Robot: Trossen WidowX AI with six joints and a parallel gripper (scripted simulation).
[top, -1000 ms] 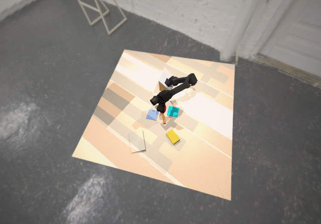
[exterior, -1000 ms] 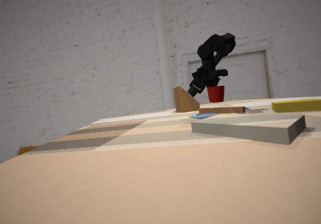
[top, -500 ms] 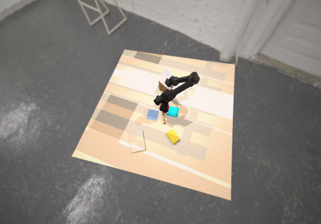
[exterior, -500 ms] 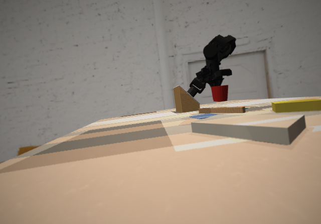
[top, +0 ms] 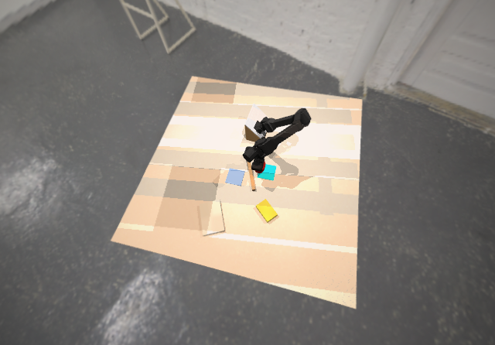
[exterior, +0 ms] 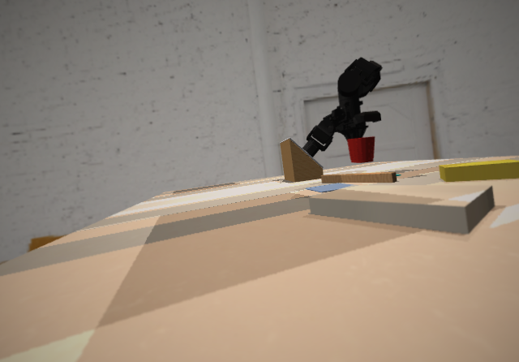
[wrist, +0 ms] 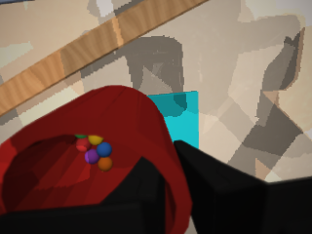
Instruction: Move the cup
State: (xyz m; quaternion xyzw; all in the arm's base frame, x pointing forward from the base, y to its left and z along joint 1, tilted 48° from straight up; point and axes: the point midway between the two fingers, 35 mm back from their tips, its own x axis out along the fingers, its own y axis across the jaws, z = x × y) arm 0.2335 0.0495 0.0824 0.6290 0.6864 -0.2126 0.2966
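The red cup is held aloft by its rim in the narrow jaws, above the near edge of the cyan pad. Marbles could be spilled by a tilted descent. They are shown only in the wrist view; the cup's height is shown only in the exterior view.

Wood-grain bar; matt red cup; glossy marbles.
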